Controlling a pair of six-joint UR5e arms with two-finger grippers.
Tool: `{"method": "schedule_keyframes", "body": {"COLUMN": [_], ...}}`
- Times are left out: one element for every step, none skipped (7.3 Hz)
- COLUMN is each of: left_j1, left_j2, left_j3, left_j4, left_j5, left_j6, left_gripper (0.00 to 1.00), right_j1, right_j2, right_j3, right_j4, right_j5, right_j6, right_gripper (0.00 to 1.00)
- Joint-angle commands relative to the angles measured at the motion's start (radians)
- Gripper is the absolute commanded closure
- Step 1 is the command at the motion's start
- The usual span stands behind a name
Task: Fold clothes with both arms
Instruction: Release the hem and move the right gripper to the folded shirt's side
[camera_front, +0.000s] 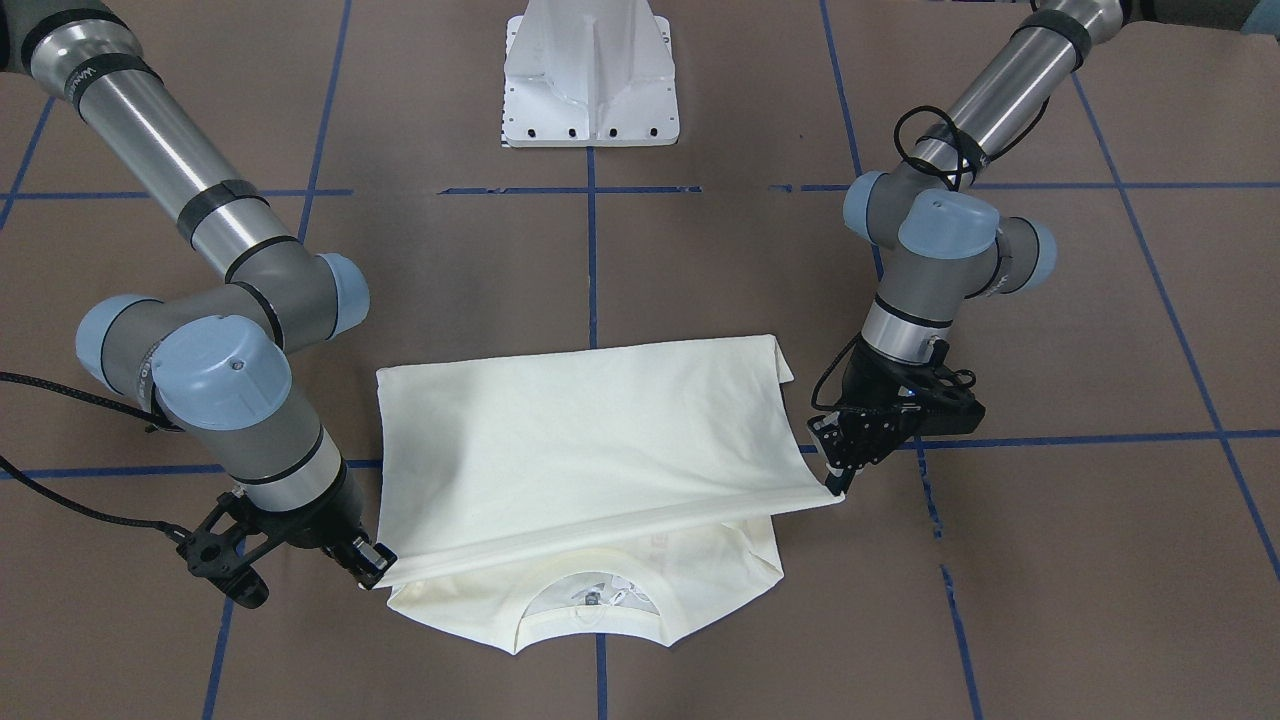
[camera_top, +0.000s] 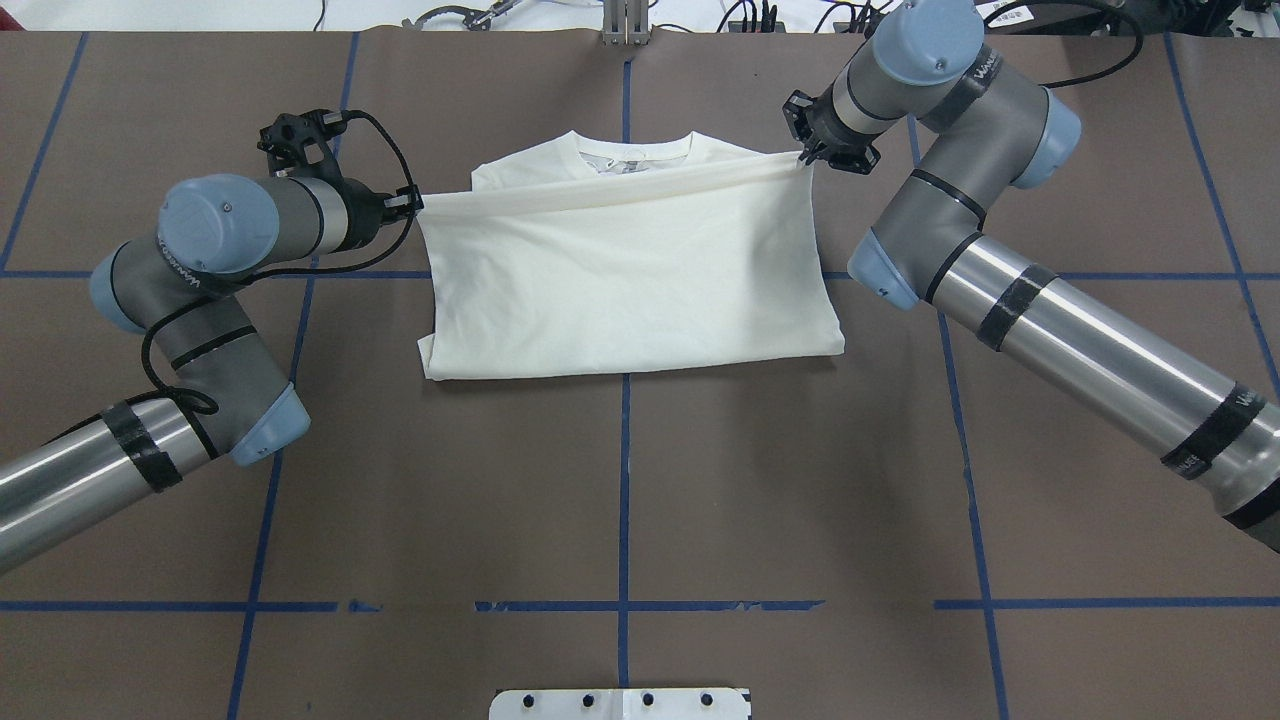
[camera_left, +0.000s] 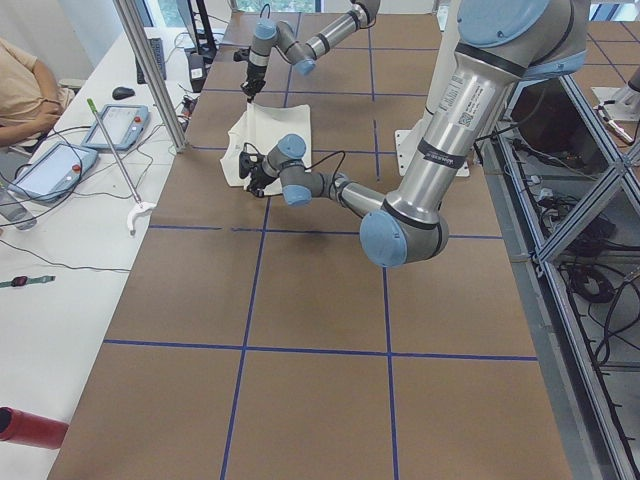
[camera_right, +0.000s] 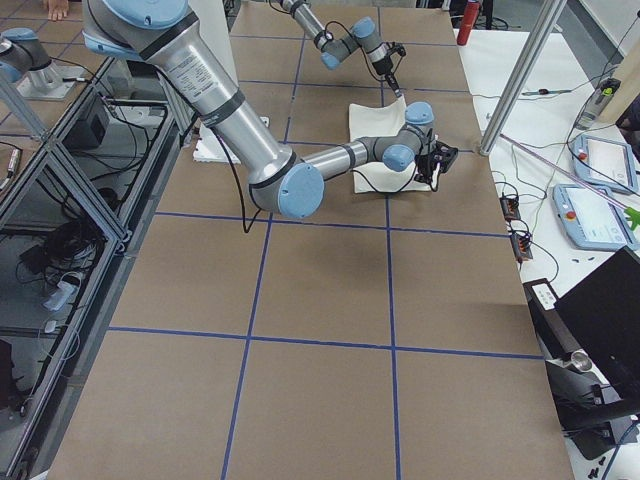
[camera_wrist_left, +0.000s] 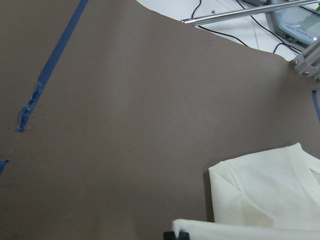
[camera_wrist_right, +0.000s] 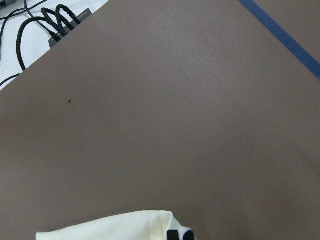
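Both arms are out over the table (camera_top: 620, 480), and the cream T-shirt (camera_top: 620, 280) lies in the middle of it, plain side up, doubled over on itself. The left pincer (camera_top: 410, 200) is clamped tight on one end of the raised edge, the right pincer (camera_top: 806, 156) on the other end, with cloth pinched between the fingers on both sides. That edge runs taut and straight between them, held just above the layer beneath; the front-facing view shows shadow under it. Beyond the taut edge, on the side away from the robot, the collar (camera_top: 632, 150) and both shoulders peek out, flat on the table. The fold line sits on the robot's side, resting on the brown surface. The right wrist camera catches only a sliver of cream cloth at the bottom of its frame, the left one a larger piece at the lower right, each with a black fingertip at the very edge. Blue tape lines (camera_top: 624, 500) cross the table, one running under the shirt's middle, and the white base (camera_front: 590, 90) stands well apart from the shirt, on the robot's side
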Motion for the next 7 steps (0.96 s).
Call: {"method": "schedule_keyframes", "body": {"left_j1": [0.001, 0.002, 0.004, 0.007, 0.007, 0.007, -0.004], "left_j2": [0.022, 0.022, 0.037, 0.034, 0.022, 0.019, 0.019], "left_j3": [-0.002, -0.002, -0.004, -0.004, -0.016, -0.019, -0.038], "left_j4": [-0.004, -0.002, -0.004, -0.002, 0.001, -0.002, -0.004], "left_j5": [-0.001, 0.000, 0.000, 0.000, -0.003, -0.006, -0.065], "left_j6": [-0.008, -0.009, -0.011, -0.011, -0.011, -0.044, -0.055], "left_gripper": [0.99, 0.99, 0.96, 0.82, 0.69, 0.55, 0.52], "right_j1": [-0.002, -0.004, -0.004, -0.004, -0.004, -0.013, -0.027], "right_j2": [0.052, 0.065, 0.065, 0.057, 0.045, 0.010, -0.042], "right_j3": [-0.062, -0.075, -0.072, -0.064, -0.046, 0.000, 0.090], "right_j4": [0.014, 0.015, 0.017, 0.018, 0.020, 0.020, 0.021], "right_j5": [-0.019, -0.033, -0.032, -0.030, -0.029, -0.030, -0.030], "right_j6": [0.004, 0.003, 0.003, 0.000, -0.001, -0.001, 0.012], "right_gripper": [0.01, 0.00, 0.00, 0.00, 0.00, 0.00, 0.00]}}
